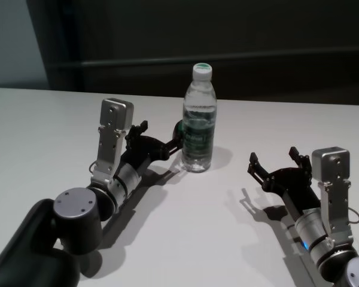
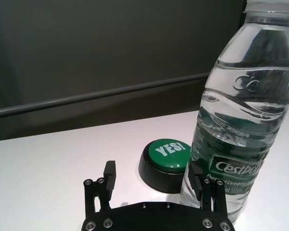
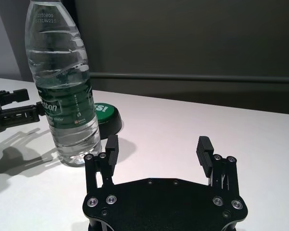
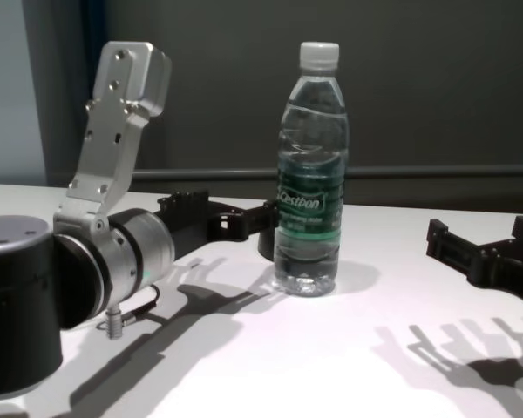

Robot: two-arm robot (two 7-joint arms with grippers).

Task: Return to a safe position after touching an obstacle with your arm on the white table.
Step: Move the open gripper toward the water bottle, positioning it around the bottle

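The obstacle, a clear water bottle (image 1: 199,128) with a white cap and green label, stands upright mid-table on the white table (image 1: 221,239). My left gripper (image 1: 160,136) lies low just left of it, open and holding nothing. In the left wrist view one finger (image 2: 198,179) sits right against the bottle's (image 2: 241,125) lower label. The chest view shows the same finger reaching the bottle's (image 4: 309,200) left side. My right gripper (image 1: 273,155) rests open and empty to the bottle's right, well apart from it.
A black dome button with a green "YES!" top (image 2: 166,161) sits just behind the bottle, beyond the left gripper. A dark wall with a horizontal rail (image 2: 111,94) runs behind the table's far edge. Bare tabletop lies between the two arms.
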